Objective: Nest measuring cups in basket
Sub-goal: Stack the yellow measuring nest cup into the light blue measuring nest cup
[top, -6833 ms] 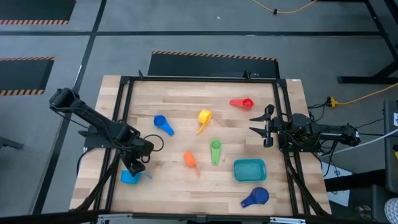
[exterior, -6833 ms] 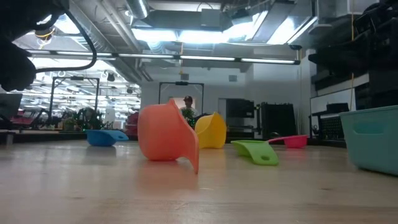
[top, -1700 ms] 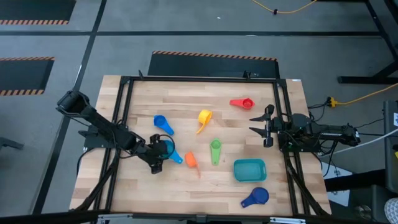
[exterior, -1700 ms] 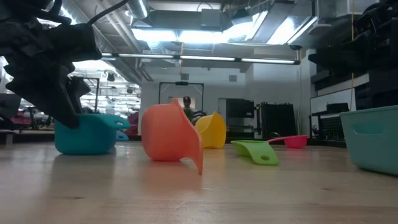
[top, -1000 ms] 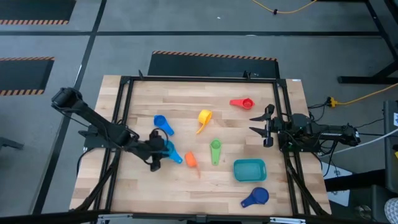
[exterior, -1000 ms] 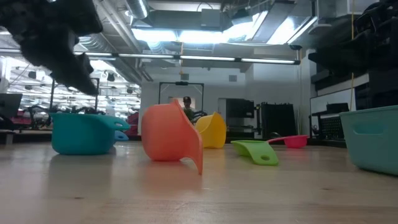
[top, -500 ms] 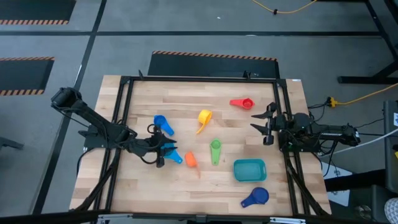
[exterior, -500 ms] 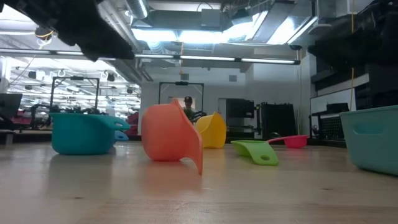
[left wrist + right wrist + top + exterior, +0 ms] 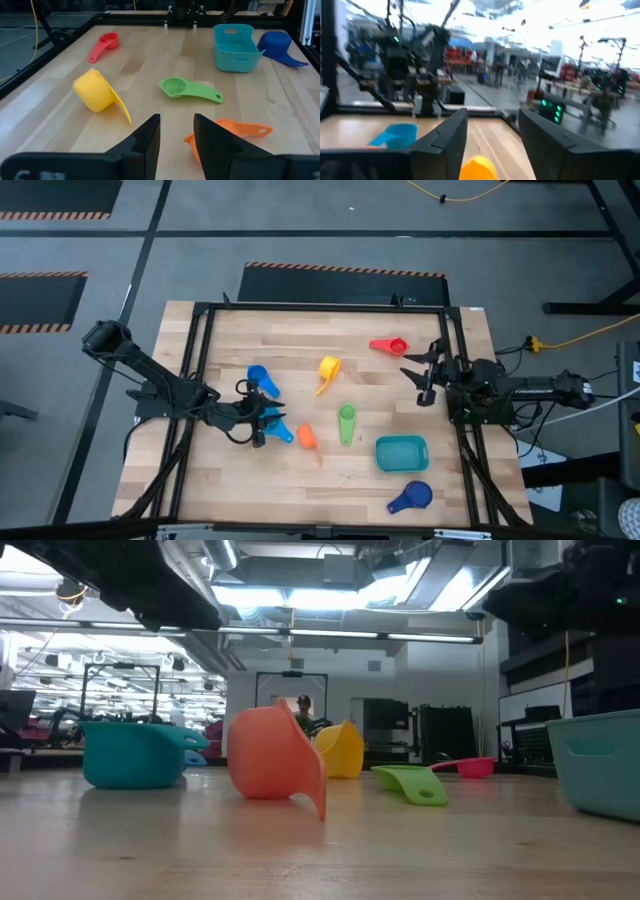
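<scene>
Left gripper (image 9: 262,423) above the light blue cup (image 9: 277,429), fingers (image 9: 145,141) spread, holding nothing. Right gripper (image 9: 424,373) at the table's (image 9: 300,340) right edge near the red cup (image 9: 389,345), spread and empty too. Orange cup (image 9: 306,437), green cup (image 9: 346,421), then the teal basket (image 9: 401,452) holding no cups.
</scene>
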Robot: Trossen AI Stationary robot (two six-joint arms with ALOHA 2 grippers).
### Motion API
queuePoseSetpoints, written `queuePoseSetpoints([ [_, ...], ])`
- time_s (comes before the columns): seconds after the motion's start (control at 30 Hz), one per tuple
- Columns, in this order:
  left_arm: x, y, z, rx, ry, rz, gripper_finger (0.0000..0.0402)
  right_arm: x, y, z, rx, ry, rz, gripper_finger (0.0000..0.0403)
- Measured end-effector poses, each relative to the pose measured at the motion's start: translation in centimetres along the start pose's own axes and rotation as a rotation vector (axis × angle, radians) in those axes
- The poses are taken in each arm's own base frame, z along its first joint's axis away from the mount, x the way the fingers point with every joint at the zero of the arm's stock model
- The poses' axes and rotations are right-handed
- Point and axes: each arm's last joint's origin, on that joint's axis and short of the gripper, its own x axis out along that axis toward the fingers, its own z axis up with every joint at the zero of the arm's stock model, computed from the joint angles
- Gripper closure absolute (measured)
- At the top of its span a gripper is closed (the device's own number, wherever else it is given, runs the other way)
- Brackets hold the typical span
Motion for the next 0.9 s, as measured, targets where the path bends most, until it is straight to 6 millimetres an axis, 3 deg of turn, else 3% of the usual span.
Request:
queuePoseSetpoints([
  [0.33, 0.0, 0.0, 0.0, 0.0, 0.0, 0.0, 0.0291, 5.4, -0.6, 2.2, -0.108, 0.216, -0.049, 0.0221],
  [0.6, 0.0, 0.0, 0.0, -0.001, 0.0, 0.0, 0.0291, 9.8, -0.9, -0.1, -0.18, 0.459, 0.016, 0.0221],
  [0.9, 0.0, 0.0, 0.0, -0.001, 0.0, 0.0, 0.0291, 12.8, -1.3, -3.3, -0.249, 0.605, 0.025, 0.0221],
])
